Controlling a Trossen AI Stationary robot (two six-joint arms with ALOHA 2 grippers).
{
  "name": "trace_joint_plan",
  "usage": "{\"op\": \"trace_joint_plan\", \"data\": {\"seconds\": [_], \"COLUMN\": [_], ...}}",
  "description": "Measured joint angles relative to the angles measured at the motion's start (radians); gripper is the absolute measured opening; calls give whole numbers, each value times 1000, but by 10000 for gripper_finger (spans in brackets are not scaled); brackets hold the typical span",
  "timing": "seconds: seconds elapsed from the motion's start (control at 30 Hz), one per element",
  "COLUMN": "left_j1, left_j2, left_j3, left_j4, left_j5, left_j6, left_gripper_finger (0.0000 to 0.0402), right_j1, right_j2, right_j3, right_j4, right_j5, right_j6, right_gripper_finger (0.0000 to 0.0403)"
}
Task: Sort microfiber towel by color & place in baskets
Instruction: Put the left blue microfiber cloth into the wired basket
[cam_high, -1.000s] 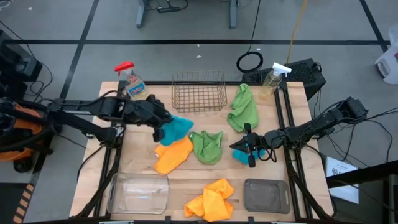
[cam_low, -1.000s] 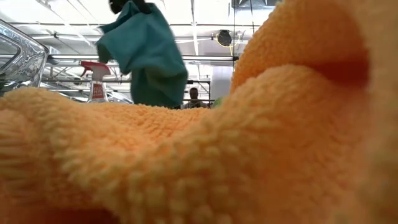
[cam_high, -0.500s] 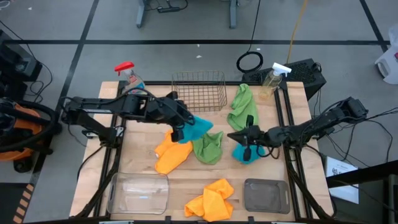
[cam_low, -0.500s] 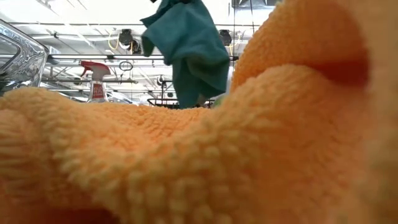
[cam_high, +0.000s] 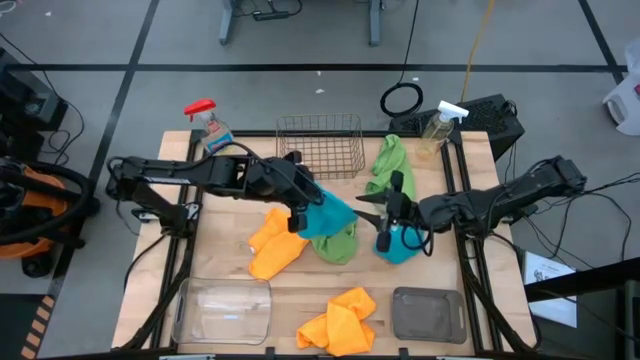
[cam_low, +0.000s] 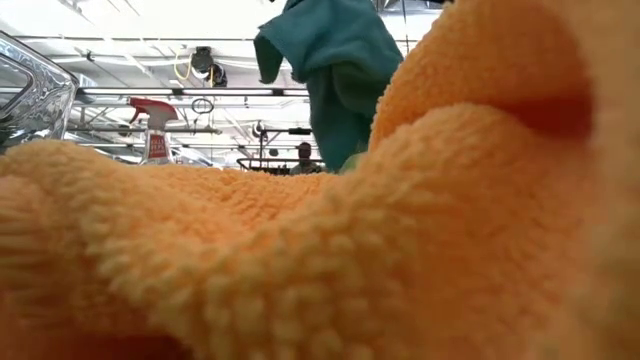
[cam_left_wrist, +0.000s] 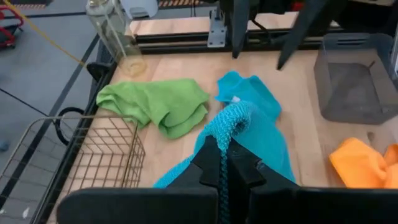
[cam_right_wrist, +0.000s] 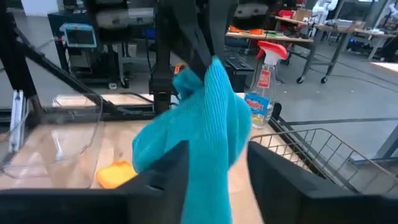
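Centrally, left hand (cam_high: 297, 213) clamped on ribbed, fuzzy teal towel (cam_high: 328, 214), hanging draped above green towel (cam_high: 338, 243). Right hand (cam_high: 385, 213), fingers parted, just beside it over second teal towel (cam_high: 400, 245) crumpled on wooden surface (cam_high: 300, 300). Copper wire basket (cam_high: 320, 146) behind. Spray-bottle label illegible.

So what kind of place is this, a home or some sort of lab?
Most likely a robotics lab or workshop, not a home. The wooden table sits on a metal frame over a bare concrete floor with cables. Beyond it, the right wrist view shows rolling workbenches with equipment and a monitor.
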Motion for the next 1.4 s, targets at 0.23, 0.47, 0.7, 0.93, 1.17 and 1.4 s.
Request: {"op": "trace_joint_plan", "data": {"seconds": [0.23,0.47,0.7,0.93,1.17,1.4], "left_j1": [-2,-2,-2,-2,-2,-2], "left_j2": [25,46,49,50,50,50], "left_j3": [0,0,0,0,-1,0], "left_j4": [33,76,83,91,70,69], "left_j5": [11,56,76,76,75,65], "left_j6": [8,27,27,33,26,-28], "left_gripper_finger": [4,4,5,5,5,17], "right_j1": [-8,-37,-101,-154,-166,-166], "right_j2": [49,70,103,195,208,179], "right_j3": [12,11,11,11,11,11], "right_j4": [1,-26,-23,2,7,-22], "right_j5": [-7,-9,-130,-222,-224,-223], "right_j6": [30,49,80,113,105,90], "right_gripper_finger": [264,303,299,237,69,12]}}
